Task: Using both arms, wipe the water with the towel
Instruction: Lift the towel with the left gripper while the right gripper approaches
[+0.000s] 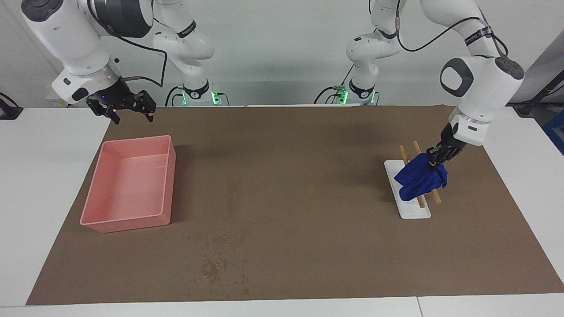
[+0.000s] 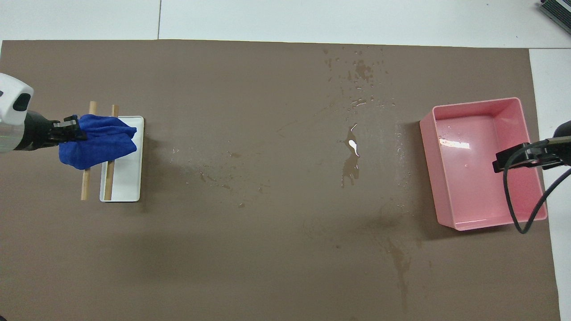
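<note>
Left claw (image 1: pixel 434 161) sits low at the left arm's end of the tabletop (image 1: pixel 39 176), clenched on the blue towel (image 1: pixel 421 180) — cloth bunched and draped over two wooden rods (image 1: pixel 436 197) that run lengthwise above a white tray (image 1: pixel 414 210). Can't tell if the towel is lifted off the rods or resting on them. Tray is on the brown mat (image 1: pixel 308 154), well apart from everything else.

Right claw (image 1: pixel 125 105) waits up in the air w/ fingers spread, nothing in it, over the pink bin (image 1: pixel 128 220). Bin is at the right arm's end, on the mat; a wet glint shows on its floor in the overhead view.

Water (image 2: pixel 354 147) — a small puddle w/ a bright glare approx. mid-mat, between tray and bin but closer to the bin. Faint streaks nearer the robots. More droplets (image 1: pixel 216 266) scattered farther out, toward the mat's edge farthest from the robots.
</note>
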Robot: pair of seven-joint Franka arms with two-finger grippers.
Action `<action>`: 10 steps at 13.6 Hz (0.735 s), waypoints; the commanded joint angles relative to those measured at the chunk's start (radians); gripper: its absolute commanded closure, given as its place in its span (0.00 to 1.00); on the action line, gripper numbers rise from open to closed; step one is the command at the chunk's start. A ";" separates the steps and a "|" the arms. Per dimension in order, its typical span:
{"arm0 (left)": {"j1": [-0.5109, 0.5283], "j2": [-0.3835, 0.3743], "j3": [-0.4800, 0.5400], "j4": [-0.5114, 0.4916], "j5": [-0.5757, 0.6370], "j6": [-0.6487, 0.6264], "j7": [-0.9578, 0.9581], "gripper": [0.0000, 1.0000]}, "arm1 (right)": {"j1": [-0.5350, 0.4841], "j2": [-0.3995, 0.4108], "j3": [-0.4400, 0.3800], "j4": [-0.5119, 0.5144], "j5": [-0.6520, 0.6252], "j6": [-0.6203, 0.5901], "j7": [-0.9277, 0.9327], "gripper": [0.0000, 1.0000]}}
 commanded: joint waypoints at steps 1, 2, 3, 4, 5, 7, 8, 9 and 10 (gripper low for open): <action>0.009 -0.031 -0.002 0.038 -0.136 -0.055 -0.152 1.00 | 0.032 -0.022 0.003 -0.019 0.001 0.002 -0.020 0.00; 0.007 -0.048 -0.002 0.038 -0.197 -0.055 -0.233 1.00 | 0.055 -0.020 0.005 -0.012 0.002 0.005 -0.025 0.00; -0.001 -0.068 -0.002 0.038 -0.254 -0.053 -0.331 1.00 | 0.089 -0.028 0.003 -0.016 0.002 -0.004 -0.024 0.00; -0.005 -0.093 -0.006 0.038 -0.305 -0.049 -0.448 1.00 | 0.120 -0.030 0.005 -0.013 0.002 -0.004 -0.011 0.00; -0.008 -0.114 -0.014 0.042 -0.357 -0.050 -0.572 1.00 | 0.169 -0.039 0.005 -0.015 0.001 0.011 -0.007 0.00; -0.024 -0.144 -0.054 0.049 -0.420 -0.055 -0.776 1.00 | 0.224 -0.039 0.008 -0.013 0.022 0.048 0.100 0.00; -0.031 -0.154 -0.083 0.052 -0.433 -0.056 -0.885 1.00 | 0.243 -0.042 0.009 -0.019 0.085 0.048 0.230 0.00; -0.039 -0.163 -0.119 0.054 -0.433 -0.056 -0.994 1.00 | 0.247 -0.043 0.009 -0.024 0.182 0.057 0.391 0.00; -0.048 -0.165 -0.158 0.054 -0.433 -0.058 -1.089 1.00 | 0.247 -0.043 0.009 -0.028 0.276 0.077 0.533 0.00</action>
